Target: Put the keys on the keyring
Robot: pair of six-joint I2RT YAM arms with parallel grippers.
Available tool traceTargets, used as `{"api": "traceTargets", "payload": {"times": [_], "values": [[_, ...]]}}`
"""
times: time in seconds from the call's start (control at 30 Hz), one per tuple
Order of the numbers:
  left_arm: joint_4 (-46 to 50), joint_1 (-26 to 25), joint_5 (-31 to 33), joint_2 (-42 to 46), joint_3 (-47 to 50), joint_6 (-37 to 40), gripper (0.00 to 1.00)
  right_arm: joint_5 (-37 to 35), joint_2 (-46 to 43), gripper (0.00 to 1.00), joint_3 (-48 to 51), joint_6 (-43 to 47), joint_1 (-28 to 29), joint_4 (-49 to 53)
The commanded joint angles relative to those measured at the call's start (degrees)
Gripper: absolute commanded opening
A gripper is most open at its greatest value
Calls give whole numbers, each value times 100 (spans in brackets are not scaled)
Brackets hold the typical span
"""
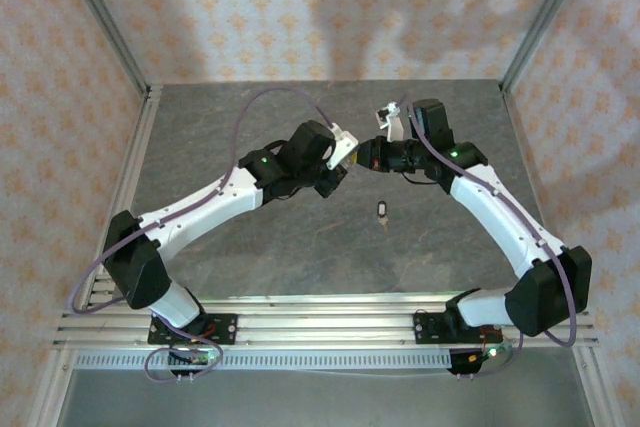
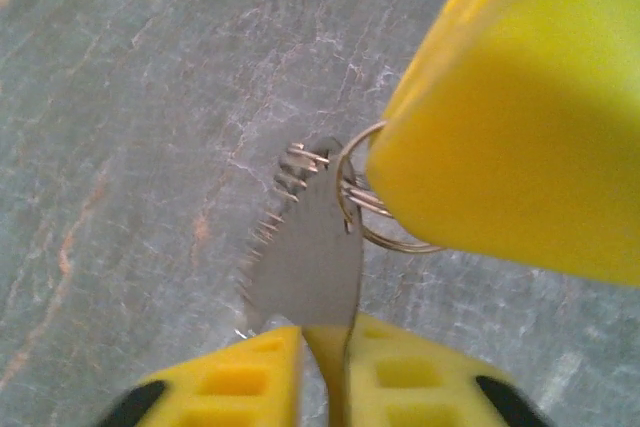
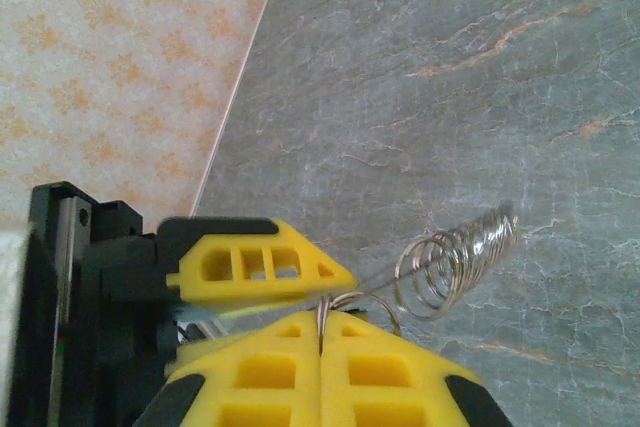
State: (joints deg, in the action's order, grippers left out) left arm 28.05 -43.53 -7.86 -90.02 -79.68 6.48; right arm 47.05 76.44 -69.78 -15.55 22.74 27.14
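Note:
A tiny key (image 1: 383, 210) with a dark head lies alone on the grey table, just in front of where the two grippers meet. My right gripper (image 3: 322, 322) is shut on the keyring (image 3: 385, 302), a thin silvery ring standing up between its fingertips; a coiled wire spiral (image 3: 455, 257) trails from it. My left gripper (image 2: 325, 332) is closing on a flat grey metal piece (image 2: 310, 257), shaped like a key blade, whose tip reaches the keyring (image 2: 400, 244). From above, the left gripper (image 1: 345, 154) and right gripper (image 1: 372, 155) stand tip to tip above the table's middle.
The grey stone-patterned table (image 1: 250, 247) is bordered by metal rails (image 1: 135, 162) and patterned walls (image 1: 60, 67). The right gripper's yellow finger (image 2: 510, 117) looms close in the left wrist view; the left finger (image 3: 250, 262) sits just beside the right fingertips.

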Motion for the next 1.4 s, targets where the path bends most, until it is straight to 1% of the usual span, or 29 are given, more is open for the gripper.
{"api": "traceTargets", "payload": {"times": [0.0,0.2,0.4,0.53,0.6,0.7,0.77,0.93,1.0,1.1,1.17,1.27,1.33,1.37], "values": [[80,-22,90,13,-116,89,0,-249,-67,0,-254,234,37,205],[-132,-24,-330,285,109,99,0,-875,-51,0,-393,517,46,522],[-204,-89,-753,404,154,73,0,-1124,12,0,-483,625,114,426],[-195,-251,-919,410,120,108,0,-1115,-107,0,-276,362,160,-325],[-226,-306,-957,460,160,72,0,-1384,-322,0,8,43,135,-927],[-450,-305,-915,625,341,-159,0,-1246,-532,0,507,-539,55,-2013],[-624,-313,-868,757,458,-375,0,-1068,-492,0,598,-603,46,-2242],[-1076,-304,-548,1257,743,-877,48,-488,-546,0,878,-592,-79,-2671],[-1232,-273,-356,1509,820,-1084,60,-294,-616,0,955,-529,-137,-2736],[-1417,-119,-77,1842,888,-1460,72,0,-689,0,979,-331,-181,-2669],[-1469,122,-33,1971,893,-1775,78,220,-752,0,997,-249,-215,-2663],[-1495,540,-318,1997,840,-2168,80,664,-833,0,1036,-166,-224,-2777],[-1600,779,-631,1961,843,-2348,81,916,-838,0,1045,-124,-231,-2786],[-1699,894,-835,1936,872,-2442,81,1019,-983,0,1057,-154,-235,-2835]]}}
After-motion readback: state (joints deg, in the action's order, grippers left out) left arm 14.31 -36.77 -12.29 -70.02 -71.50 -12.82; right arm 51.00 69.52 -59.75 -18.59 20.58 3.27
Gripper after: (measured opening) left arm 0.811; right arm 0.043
